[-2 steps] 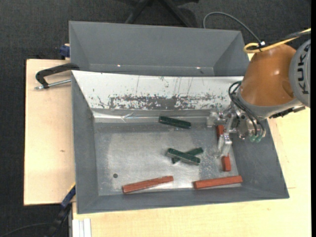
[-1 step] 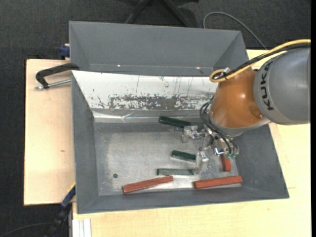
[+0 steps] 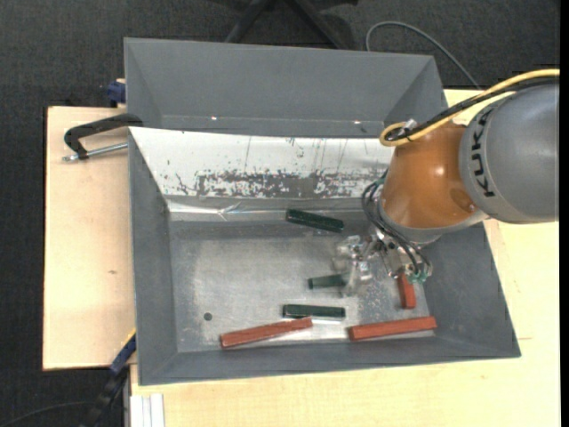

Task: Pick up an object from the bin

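Approach step, we judge: the gripper (image 3: 357, 265), whose opening we cannot tell, hovers just right of the short dark-green bar (image 3: 325, 282), calling next for a centred descent.

We see the grey metal bin (image 3: 178, 265), its floor bare toward the left wall. Along the front wall lie a long red-brown stick (image 3: 267, 333) and a red stick (image 3: 392, 328), the latter toward the front right corner. Just behind them lies a dark green stick (image 3: 313, 310), with a short green piece (image 3: 327, 282) beyond it. Another green bar (image 3: 314, 220) lies by the back wall.
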Controlling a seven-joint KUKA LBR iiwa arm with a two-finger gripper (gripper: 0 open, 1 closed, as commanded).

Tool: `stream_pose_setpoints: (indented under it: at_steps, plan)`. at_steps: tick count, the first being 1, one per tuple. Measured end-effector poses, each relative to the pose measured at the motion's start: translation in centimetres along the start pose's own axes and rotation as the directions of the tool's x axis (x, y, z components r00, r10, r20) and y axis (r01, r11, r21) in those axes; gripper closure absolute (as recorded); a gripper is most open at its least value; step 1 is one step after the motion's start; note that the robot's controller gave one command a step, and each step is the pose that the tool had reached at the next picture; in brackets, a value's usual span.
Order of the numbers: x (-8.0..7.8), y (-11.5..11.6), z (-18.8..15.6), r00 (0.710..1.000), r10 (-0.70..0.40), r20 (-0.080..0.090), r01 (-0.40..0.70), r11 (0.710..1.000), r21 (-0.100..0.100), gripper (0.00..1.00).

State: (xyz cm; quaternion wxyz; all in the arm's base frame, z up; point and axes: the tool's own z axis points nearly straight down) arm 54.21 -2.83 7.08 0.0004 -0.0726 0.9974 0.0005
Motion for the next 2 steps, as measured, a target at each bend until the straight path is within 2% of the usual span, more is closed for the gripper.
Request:
stream_pose_setpoints:
  at_steps: [1, 2]
  plan:
    - [0.1, -2.6, -0.3, 0.981, -0.193, 0.004, 0.193, 0.981, 0.003, 1.00]
    - [-0.5, -4.5, -15.4, 0.977, -0.212, 0.013, 0.212, 0.977, 0.007, 1.00]
